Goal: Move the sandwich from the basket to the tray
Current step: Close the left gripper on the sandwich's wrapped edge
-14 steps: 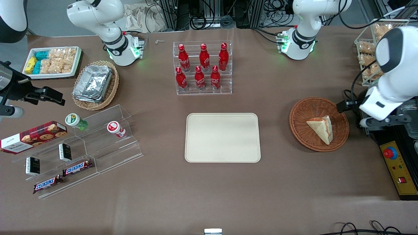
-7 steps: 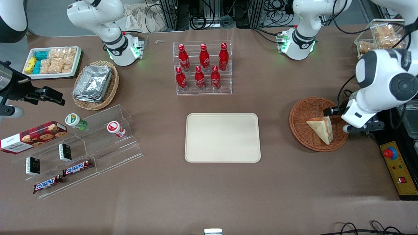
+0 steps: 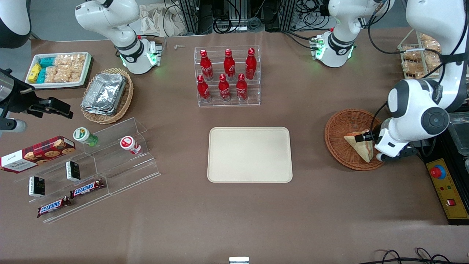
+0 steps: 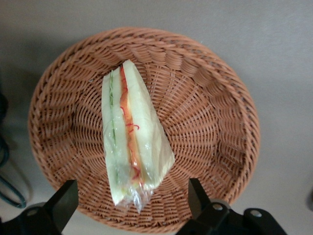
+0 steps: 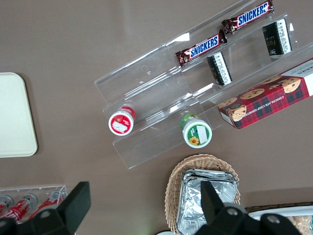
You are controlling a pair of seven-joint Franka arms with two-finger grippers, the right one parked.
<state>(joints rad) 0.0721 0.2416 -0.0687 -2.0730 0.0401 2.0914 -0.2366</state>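
Over the last second my left arm has come down, and its gripper [image 3: 366,138] now hangs directly above the round reddish-brown wicker basket [image 3: 339,141]. From the wrist camera I see both fingers [image 4: 62,201] spread wide, one on each side of the triangular white-bread sandwich [image 4: 131,134], touching nothing. That sandwich, wrapped in clear film with red and green filling along its cut edge, lies in the basket [image 4: 215,103]. I see the flat cream rectangular tray [image 3: 250,154] well apart, toward the parked arm's end.
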